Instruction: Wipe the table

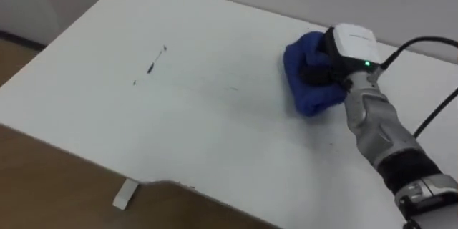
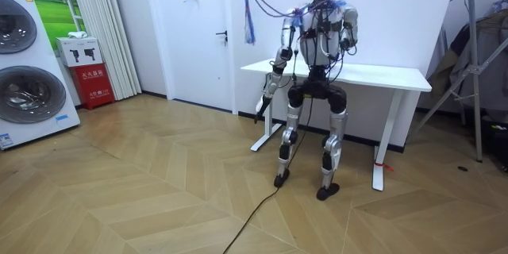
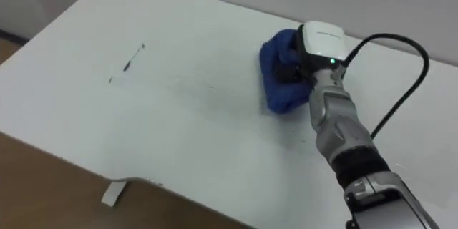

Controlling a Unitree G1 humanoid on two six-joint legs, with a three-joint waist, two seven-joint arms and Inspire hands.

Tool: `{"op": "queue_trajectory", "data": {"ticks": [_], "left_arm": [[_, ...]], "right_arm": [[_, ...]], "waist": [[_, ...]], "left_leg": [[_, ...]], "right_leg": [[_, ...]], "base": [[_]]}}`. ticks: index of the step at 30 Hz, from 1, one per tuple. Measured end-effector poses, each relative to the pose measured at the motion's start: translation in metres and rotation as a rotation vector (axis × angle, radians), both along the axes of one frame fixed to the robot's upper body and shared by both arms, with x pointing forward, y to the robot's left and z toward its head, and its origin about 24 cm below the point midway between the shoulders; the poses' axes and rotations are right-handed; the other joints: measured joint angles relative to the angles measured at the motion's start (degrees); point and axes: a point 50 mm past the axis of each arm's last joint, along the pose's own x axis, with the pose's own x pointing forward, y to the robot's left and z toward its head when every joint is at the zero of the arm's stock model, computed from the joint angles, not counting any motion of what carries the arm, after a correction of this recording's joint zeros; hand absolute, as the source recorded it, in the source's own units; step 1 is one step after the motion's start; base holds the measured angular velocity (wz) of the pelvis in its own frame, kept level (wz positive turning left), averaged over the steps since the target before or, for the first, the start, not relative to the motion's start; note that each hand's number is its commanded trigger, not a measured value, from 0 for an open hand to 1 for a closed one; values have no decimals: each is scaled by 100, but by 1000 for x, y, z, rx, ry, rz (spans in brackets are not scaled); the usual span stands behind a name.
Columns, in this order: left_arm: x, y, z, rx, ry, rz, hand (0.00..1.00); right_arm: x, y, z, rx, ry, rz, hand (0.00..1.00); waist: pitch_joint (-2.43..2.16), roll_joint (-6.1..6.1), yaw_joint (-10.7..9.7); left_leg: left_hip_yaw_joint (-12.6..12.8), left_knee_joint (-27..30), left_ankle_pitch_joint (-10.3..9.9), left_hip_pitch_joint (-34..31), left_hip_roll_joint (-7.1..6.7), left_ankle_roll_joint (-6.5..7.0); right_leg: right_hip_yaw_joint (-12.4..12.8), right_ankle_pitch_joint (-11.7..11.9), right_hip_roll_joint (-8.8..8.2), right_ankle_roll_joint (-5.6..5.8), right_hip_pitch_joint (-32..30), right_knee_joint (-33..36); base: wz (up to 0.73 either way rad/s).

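A crumpled blue cloth [image 1: 306, 94] [image 3: 276, 91] lies on the white table [image 1: 215, 136] toward its far right part. My right hand [image 1: 352, 46] [image 3: 322, 43] grips the cloth, dark fingers curled into its folds. A short dark smear and a few specks [image 1: 152, 64] [image 3: 130, 61] mark the tabletop well to the left of the cloth. In the room view I stand upright at the table [image 2: 397, 75], facing it, and my left hand [image 2: 267, 94] hangs low beside the table's end on the room view's left.
The table's near edge [image 1: 86, 159] runs over wooden floor, with a white table foot [image 1: 125, 195] below it. A wall stands close behind the table. Washing machines [image 2: 28, 71] and a red box [image 2: 91, 75] are far on the room view's left, a metal rack [image 2: 476, 71] on its right.
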Motion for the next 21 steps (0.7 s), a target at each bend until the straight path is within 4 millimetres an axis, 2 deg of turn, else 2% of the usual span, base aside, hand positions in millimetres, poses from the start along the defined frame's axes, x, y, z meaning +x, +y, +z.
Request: {"op": "queue_trajectory", "data": {"ticks": [2,3,4,5,7,8,9,10,12,13,15,18,20,21], "left_arm": [[-1,0,0,-10,5,-1,0],[-2,0,0,-9,3,-2,0],[-1,1,1,-5,-6,2,0],[-2,2,1,-2,-9,7,0],[-7,8,4,17,-25,29,0],[-6,10,5,25,-36,29,0],[-5,15,7,40,-56,32,0],[-4,17,8,47,-67,38,0],[0,25,13,77,-113,56,0],[4,27,16,87,-133,53,0],[9,27,17,94,-163,42,0],[16,21,15,83,-176,18,0],[18,13,12,59,-174,3,0],[21,6,8,38,-165,-2,0]], "right_arm": [[-12,-13,-19,-8,72,-39,100],[-26,-25,-37,18,123,-85,100],[-40,-34,-45,84,95,-121,100],[-45,-38,-48,100,87,-133,100],[-70,-58,-63,185,82,-228,100],[-77,-64,-67,202,79,-258,100],[-91,-75,-73,234,73,-314,100],[-97,-80,-75,242,72,-342,100],[-123,-104,-82,240,79,-447,100],[-133,-114,-84,230,91,-484,100],[-141,-124,-87,245,97,-540,100],[-140,-124,-88,265,101,-567,100],[-123,-118,-82,254,91,-557,100],[-109,-111,-74,237,78,-532,100]], "waist": [[5,1,-38],[1,-1,-89],[1,-1,-187],[-1,-5,-266],[1,2,-644],[-5,1,-728],[-24,-26,-926],[-24,-25,-1012],[-99,-63,-1179],[-110,-78,-1225],[-105,-60,-1272],[-101,25,-1209],[-80,102,-1117],[-63,155,-1000]], "left_leg": [[-63,-2,1,29,-1,1],[-133,-11,2,75,-9,3],[-134,-16,2,95,-15,3],[-135,-18,2,105,-23,3],[-120,-51,2,216,-48,4],[-108,-60,2,242,-56,4],[-105,-81,2,280,-74,4],[-103,-90,2,296,-75,4],[27,-93,2,330,-74,4],[48,-94,1,367,-74,5],[43,-98,0,415,-79,5],[154,-112,0,521,-77,6],[205,-114,-1,513,-69,7],[261,-132,-3,500,-36,6]], "right_leg": [[-41,-1,0,2,98,-12],[-42,-11,-7,17,149,6],[-45,-16,-13,23,190,-8],[-49,-20,-16,30,215,-28],[-45,-29,-17,44,371,-142],[-43,-36,-19,55,404,-165],[-44,-62,-36,97,455,-171],[-43,-64,-36,100,478,-173],[-32,-64,-44,101,488,-171],[-34,-64,-50,101,509,-170],[-34,-64,-53,101,576,-168],[-18,-70,-56,110,609,-171],[-4,-72,-56,114,539,-161],[99,-59,-17,92,449,-149]], "base": [[40],[19],[13],[7],[3],[3],[3],[3],[-11],[-19],[-20],[-24],[-33],[-31]]}}
